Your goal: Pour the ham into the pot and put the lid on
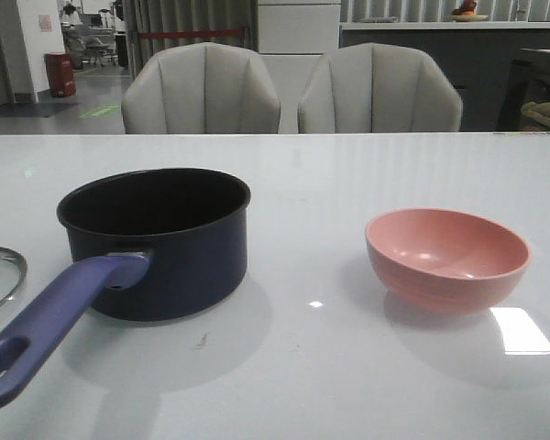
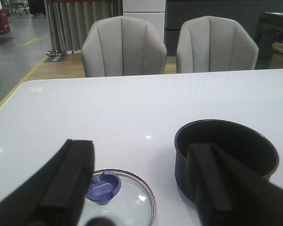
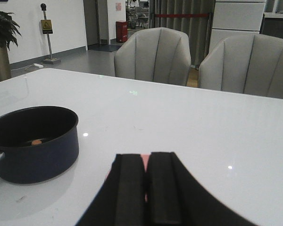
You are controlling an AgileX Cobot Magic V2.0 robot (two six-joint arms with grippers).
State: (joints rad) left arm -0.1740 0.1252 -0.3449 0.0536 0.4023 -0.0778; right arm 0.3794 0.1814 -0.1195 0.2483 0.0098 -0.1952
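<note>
The dark navy pot (image 1: 165, 247) stands left of centre, its purple-blue handle (image 1: 46, 321) pointing toward the near left. In the right wrist view one small orange piece of ham (image 3: 36, 141) lies on the pot's (image 3: 35, 141) black bottom. The glass lid (image 2: 122, 197) with its blue knob (image 2: 103, 187) lies flat on the table left of the pot (image 2: 226, 155); only its rim (image 1: 2, 275) shows in the front view. My left gripper (image 2: 139, 148) hangs open above the lid. My right gripper (image 3: 145, 156) is shut on nothing. Neither arm shows in the front view.
A pink bowl (image 1: 447, 257) stands upright and looks bare inside at the right; a sliver of it (image 3: 145, 161) shows behind my right fingers. The glossy white table (image 1: 302, 183) reaches back to two grey chairs (image 1: 202, 92).
</note>
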